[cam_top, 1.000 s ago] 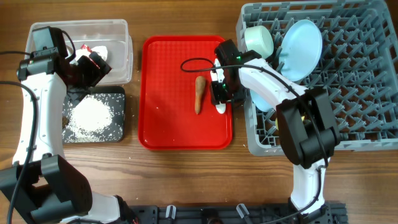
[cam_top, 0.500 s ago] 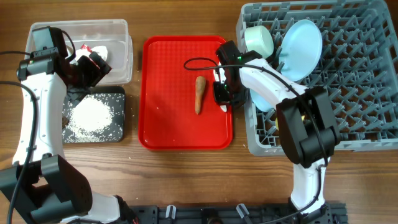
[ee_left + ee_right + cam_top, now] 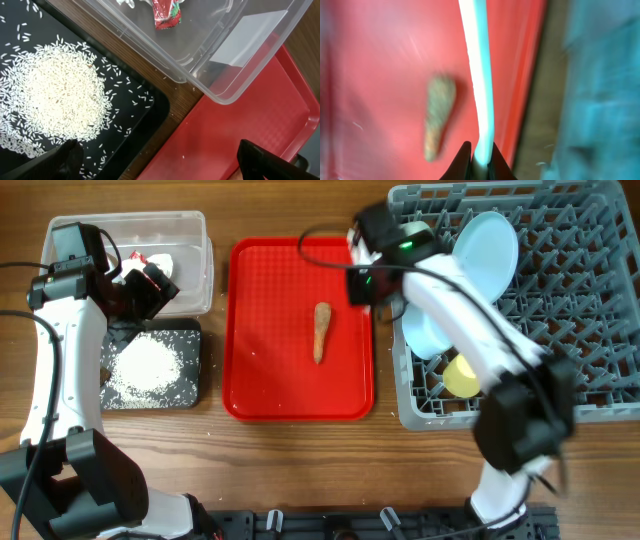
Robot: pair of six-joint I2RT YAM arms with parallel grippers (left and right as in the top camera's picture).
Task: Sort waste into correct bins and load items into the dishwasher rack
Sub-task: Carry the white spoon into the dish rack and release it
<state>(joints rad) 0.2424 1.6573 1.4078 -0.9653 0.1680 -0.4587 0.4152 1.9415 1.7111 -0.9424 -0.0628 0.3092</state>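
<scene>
right end effector [image 3: 479, 160] pinches white spoon [image 3: 479, 75]; wrist view only | left end effector [image 3: 159, 147] spread wide

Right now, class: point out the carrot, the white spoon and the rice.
carrot [image 3: 320, 332], overhead view, middle of its length
white spoon [image 3: 481, 85], right wrist view, on its handle
rice [image 3: 60, 100], left wrist view, centre of the pile
</scene>
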